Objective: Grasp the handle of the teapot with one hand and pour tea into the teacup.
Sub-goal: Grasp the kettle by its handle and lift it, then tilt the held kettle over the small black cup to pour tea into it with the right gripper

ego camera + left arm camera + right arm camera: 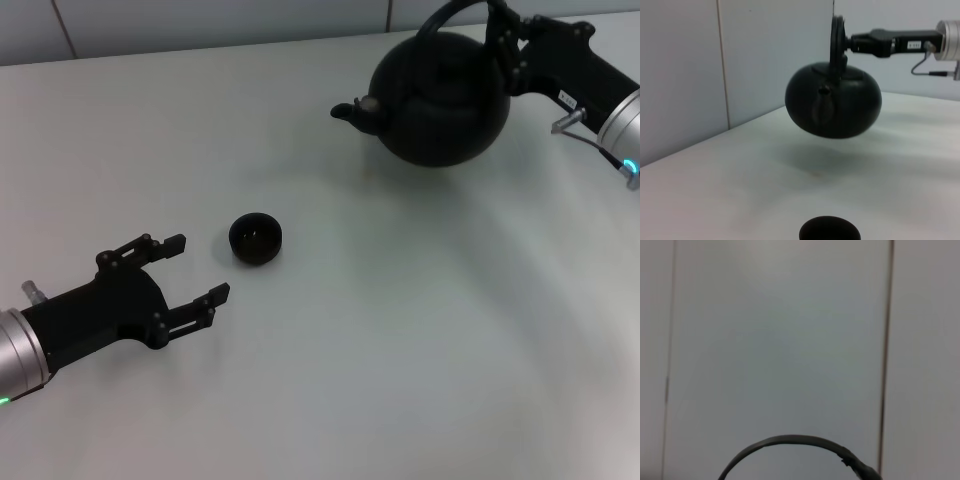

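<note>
Surface: pale grey-white table [400,380] with a light panelled wall [685,75] behind it
Teapot: the teapot [440,98] hangs clear of the table at the far right side, a soft shadow under it in the left wrist view; its spout [355,113] points toward the robot's left, roughly level, not tipped
Handle: the handle [452,12] arches over the pot and runs into the right gripper; the right wrist view shows only its upper curve against the wall
Right gripper: the right gripper [508,50] is clamped on the handle near its thicker side and carries the pot's weight
Teacup: the teacup [255,238] stands upright on the table, well apart from the pot, nearer the robot and to the left of the spout
Left gripper: the left gripper [195,270] lies low just beside the cup with fingers spread, grasping nothing, not touching the cup
Tea: none visible in the air or in the cup; the cup's inside is too dark to judge
Done: handle grasped, pot lifted
Left: bring the spout over the cup, tilt the pot, pour
Stage: my reading is early to middle, the carry toward the cup not yet finished
Risk: a round pot on a hoop may swing, so the spout needs settling above the small cup before tilting
</note>
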Robot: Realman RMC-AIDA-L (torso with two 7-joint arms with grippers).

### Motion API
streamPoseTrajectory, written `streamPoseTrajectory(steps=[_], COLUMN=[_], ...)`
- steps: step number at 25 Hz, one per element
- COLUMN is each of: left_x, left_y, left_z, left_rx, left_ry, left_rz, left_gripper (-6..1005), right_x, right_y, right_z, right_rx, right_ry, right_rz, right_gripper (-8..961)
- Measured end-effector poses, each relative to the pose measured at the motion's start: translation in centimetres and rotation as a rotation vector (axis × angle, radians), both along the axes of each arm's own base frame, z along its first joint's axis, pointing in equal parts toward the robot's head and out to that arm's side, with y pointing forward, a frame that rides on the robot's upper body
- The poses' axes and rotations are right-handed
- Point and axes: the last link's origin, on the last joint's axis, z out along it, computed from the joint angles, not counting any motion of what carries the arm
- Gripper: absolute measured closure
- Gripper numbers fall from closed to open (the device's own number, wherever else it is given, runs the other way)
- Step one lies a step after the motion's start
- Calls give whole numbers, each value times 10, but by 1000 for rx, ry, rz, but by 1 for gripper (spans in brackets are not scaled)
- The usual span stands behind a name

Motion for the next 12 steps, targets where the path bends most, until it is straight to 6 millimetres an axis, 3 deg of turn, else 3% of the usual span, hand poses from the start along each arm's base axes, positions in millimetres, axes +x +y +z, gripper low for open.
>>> streamPoseTrajectory(steps=[6, 12], left_x=[0, -1], left_y=[0, 0], left_z=[0, 0], left_rx=[-2, -2], left_ry=[4, 5], left_rz=[-2, -1], left_gripper=[197, 197], right_x=[-19, -39], right_y=[6, 12], right_z=[1, -12], right_rx=[26, 2], right_ry=[-93, -179], right_rz=[122, 223], right_gripper=[888, 888])
